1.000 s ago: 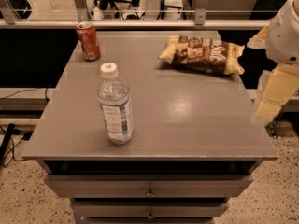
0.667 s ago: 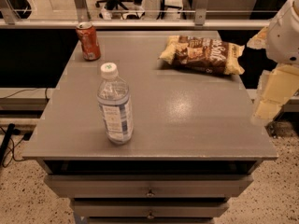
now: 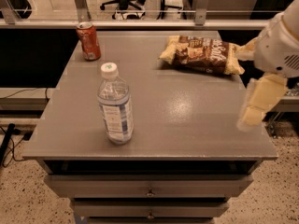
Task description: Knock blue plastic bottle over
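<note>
The blue plastic bottle [image 3: 115,104] stands upright on the gray table [image 3: 187,120], in the front left part of the top, at about 8 o'clock from the table's middle. It is clear plastic with a white cap on top and a blue-and-white label around its body. Nothing touches it.

In the camera view, a red-orange soda can [image 3: 88,41] stands upright at about 11 o'clock, near the far left corner and well apart from the bottle. A brown and yellow snack bag [image 3: 202,54] lies flat at about 1 o'clock, near the far right edge.

The gripper [image 3: 252,111] is at about 3 o'clock, over the right edge of the table. It hangs down from the white arm [image 3: 280,45] and points to the table top. It is well apart from the bottle, with bare table between them. The claw is wide open; no object is seen in it.

Under the table top there are drawers [image 3: 149,185] with small knobs. On the floor at 9 o'clock lies a dark cable [image 3: 8,146].
</note>
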`<state>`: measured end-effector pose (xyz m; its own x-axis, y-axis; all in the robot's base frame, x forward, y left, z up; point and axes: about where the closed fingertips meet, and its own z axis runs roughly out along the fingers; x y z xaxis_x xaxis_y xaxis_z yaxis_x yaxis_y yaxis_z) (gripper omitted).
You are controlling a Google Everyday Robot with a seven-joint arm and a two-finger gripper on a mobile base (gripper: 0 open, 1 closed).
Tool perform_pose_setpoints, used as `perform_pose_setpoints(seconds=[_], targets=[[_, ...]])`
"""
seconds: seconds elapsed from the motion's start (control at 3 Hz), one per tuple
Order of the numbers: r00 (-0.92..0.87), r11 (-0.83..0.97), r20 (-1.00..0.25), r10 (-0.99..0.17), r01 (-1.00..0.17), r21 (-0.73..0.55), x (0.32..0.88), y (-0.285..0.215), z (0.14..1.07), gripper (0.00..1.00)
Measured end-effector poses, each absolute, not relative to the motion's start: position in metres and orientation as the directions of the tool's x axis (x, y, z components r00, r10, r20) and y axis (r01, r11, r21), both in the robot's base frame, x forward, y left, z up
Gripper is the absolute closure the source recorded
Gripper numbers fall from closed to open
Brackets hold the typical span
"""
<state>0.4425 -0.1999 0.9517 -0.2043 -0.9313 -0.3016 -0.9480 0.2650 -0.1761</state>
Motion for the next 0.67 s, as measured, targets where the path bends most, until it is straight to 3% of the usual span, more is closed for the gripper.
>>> perform_pose_setpoints(seconds=[0.33,0.67], targets=[[-0.185,0.24,-0.502,-0.845,-0.97,-0.047,0.43,-0.138,0.92,0.0],[-0.179,0.223,-0.622,-0.762,-0.975,0.008,0.425,-0.097,0.914,0.0]])
